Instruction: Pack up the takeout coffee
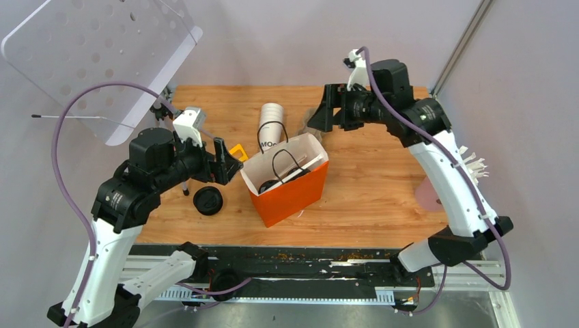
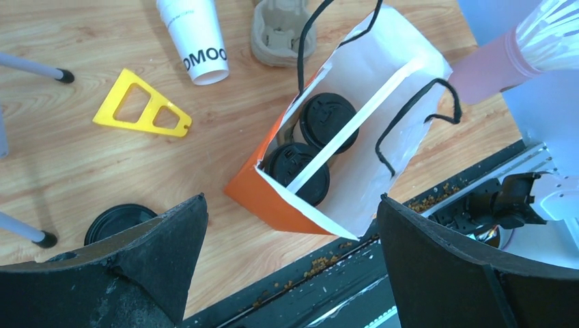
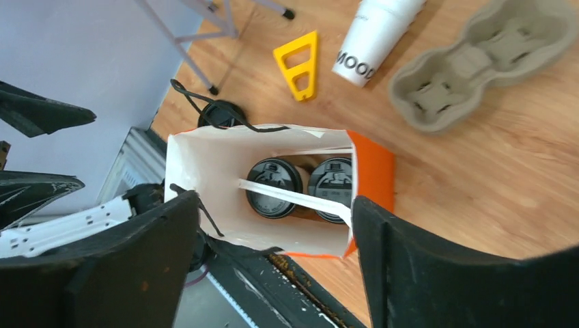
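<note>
An orange paper bag (image 1: 293,195) with a white inside stands open mid-table. The takeout coffee (image 3: 273,188) stands in it, only its black lid showing, next to a second black-lidded cup (image 3: 332,184). A white strip lies across both lids, which also show from the left wrist (image 2: 329,121). My right gripper (image 3: 273,205) hangs open and empty above the bag; from overhead it is behind the bag (image 1: 321,113). My left gripper (image 1: 229,160) is open and empty just left of the bag, looking down into it (image 2: 292,205).
A stack of lidless white cups (image 1: 271,123) lies behind the bag. A cardboard cup carrier (image 3: 478,61) sits beside it. A yellow triangular piece (image 1: 238,152) and a loose black lid (image 1: 207,201) lie left of the bag. A pink object (image 1: 427,195) is at the right edge.
</note>
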Tool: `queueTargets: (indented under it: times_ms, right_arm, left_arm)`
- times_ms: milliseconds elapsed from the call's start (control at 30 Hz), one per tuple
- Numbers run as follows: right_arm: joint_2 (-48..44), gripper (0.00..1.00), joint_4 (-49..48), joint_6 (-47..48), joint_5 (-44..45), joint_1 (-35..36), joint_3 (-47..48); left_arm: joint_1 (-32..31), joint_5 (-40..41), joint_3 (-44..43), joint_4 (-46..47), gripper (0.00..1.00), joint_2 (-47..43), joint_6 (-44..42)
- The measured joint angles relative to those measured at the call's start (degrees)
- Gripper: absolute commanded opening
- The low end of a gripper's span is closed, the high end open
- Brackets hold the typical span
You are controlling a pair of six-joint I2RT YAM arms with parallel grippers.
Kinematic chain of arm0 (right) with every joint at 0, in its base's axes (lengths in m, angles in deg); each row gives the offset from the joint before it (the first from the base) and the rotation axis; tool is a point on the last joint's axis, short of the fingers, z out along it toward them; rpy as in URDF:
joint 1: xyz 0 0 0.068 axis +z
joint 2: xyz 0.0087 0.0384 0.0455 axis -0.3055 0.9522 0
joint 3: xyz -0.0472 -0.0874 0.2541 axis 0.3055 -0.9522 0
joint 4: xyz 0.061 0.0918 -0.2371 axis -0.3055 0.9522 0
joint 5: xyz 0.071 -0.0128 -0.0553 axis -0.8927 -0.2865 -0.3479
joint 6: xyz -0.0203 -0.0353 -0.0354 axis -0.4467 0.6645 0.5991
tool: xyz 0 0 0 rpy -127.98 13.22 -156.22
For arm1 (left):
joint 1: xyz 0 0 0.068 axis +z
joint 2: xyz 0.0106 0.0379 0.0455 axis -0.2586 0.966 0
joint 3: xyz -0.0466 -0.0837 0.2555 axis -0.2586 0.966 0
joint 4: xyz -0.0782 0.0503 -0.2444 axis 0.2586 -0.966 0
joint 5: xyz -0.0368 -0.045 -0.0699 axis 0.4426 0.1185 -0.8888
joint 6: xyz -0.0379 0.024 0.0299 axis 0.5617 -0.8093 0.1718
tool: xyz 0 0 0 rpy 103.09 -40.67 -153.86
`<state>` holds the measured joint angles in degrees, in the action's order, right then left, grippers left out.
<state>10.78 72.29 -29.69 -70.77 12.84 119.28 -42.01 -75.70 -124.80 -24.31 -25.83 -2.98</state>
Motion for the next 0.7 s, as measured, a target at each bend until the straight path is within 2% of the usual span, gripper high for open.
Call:
queueTargets:
  times_ms: [33, 67, 267, 433, 567, 700]
  right_arm:
    - [-0.6, 0.99, 1.0, 0.7, 1.6, 0.0, 1.2]
    - [-1.4, 1.0, 2.2, 1.4, 3.3, 0.0, 2.2]
    - [-8.3, 1.0, 6.3, 4.5, 12.4, 0.0, 2.6]
    - [-16.4, 1.0, 6.5, 4.3, 21.7, 0.0, -0.8]
    - [-22.4, 1.0, 5.9, 4.2, 27.5, 0.0, -4.3]
    - [-28.6, 1.0, 2.6, 4.6, 30.5, 0.0, -12.8]
  left_arm:
    - [0.0, -0.3, -0.7, 0.1, 1.0, 0.4, 0.0]
    - [0.0, -0.6, -1.4, 0.2, 1.0, 0.7, 0.0]
    - [0.0, -1.5, -7.8, 1.8, 1.0, 3.3, -0.7]
    - [0.0, -1.8, -14.4, 5.2, 1.0, 5.1, -2.0]
    - [0.0, -1.8, -14.2, 8.4, 1.0, 3.8, -1.7]
    - [0.0, -1.5, -9.3, 10.4, 1.0, -0.2, -1.5]
